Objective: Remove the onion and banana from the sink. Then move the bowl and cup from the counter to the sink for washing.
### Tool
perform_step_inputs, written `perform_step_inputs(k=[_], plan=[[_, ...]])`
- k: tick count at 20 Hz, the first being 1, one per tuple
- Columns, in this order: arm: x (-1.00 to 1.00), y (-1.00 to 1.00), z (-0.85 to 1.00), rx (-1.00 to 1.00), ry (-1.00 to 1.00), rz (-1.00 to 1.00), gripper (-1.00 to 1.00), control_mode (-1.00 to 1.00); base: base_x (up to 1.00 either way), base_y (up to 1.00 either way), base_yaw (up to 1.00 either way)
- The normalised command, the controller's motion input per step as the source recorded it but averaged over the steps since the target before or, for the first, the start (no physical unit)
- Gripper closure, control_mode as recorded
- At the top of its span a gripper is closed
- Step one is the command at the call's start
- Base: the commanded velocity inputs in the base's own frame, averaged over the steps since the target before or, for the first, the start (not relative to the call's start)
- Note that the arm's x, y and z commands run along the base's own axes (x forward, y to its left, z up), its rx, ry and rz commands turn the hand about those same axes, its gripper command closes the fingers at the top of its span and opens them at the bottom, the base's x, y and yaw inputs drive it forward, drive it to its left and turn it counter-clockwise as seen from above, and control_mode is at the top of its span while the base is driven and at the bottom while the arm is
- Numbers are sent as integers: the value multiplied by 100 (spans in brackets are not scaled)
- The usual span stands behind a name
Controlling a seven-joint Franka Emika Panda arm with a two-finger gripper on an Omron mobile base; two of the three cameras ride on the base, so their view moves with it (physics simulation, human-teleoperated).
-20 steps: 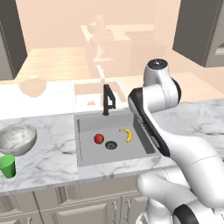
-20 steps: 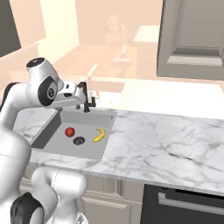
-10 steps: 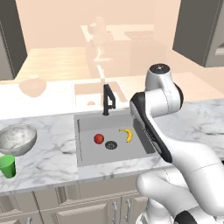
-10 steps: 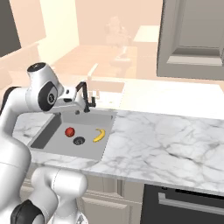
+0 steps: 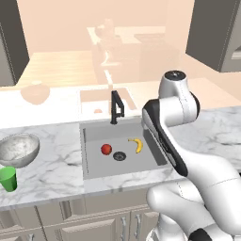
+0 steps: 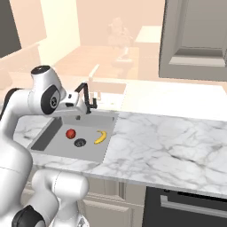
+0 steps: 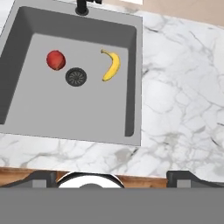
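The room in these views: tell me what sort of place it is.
A rendered home kitchen, most likely: a grey sink with a black faucet is set in a white marble counter over beige cabinets, with a banana in the basin.

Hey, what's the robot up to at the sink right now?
Nothing is being handled yet. The onion and the banana lie on the floor of the sink, on either side of the drain. The gripper is open, empty and well above the basin. The bowl and the cup sit on the counter.
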Motion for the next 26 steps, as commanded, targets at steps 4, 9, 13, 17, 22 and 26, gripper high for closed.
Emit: perform_step_inputs(k=[4,9,13,17,22,26], plan=[[-6,0,-9,1,1,0,-100,-100,0,0,0],[-4,0,-17,2,4,0,-100,-100,0,0,0],[-2,0,-16,1,1,0,-100,-100,0,0,0],[-3,1,-16,6,9,0,-100,-100,0,0,0],[0,0,-16,7,4,0,-100,-100,0,0,0],[0,0,-14,1,0,0,-100,-100,0,0,0]])
